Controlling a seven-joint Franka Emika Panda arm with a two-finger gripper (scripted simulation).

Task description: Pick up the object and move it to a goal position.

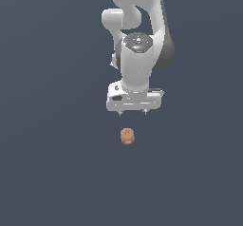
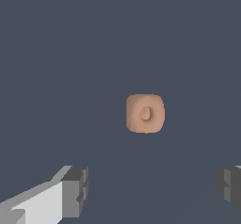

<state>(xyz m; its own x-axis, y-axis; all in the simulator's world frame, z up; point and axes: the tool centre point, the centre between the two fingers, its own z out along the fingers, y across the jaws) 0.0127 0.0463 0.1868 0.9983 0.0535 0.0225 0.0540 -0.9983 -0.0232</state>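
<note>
1. Ground: one flat, dark slate-blue surface (image 1: 52, 173) fills both views. No edges, no markings.
2. My arm (image 1: 140, 25): white, coming in from the top of the exterior view, wrist pointing straight down at the surface.
3. My gripper (image 1: 134, 111): white body, two short dark fingertips poking out beneath it. Nothing between them.
4. Wrist view confirms the spread: one finger (image 2: 74, 191) with a grey pad shows at one side of the picture, the other pad only partly in frame at the opposite edge. Wide gap between them. Pincer is spread, holding nothing.
5. The lump (image 1: 127, 136): small, tan-orange, rounded, lying on the surface. Much narrower than my gripper body.
6. Position, exterior view: lump sits below my fingertips in the picture, clear of them, roughly in line with the gripper's middle, a touch toward the exterior view's left.
7. Wrist view: lump (image 2: 145, 114) seen from above, squarish with soft corners, a small ring-like dent in its centre. It is apart from both pads, no contact.
8. How high I stand off the surface: cannot tell.
</note>
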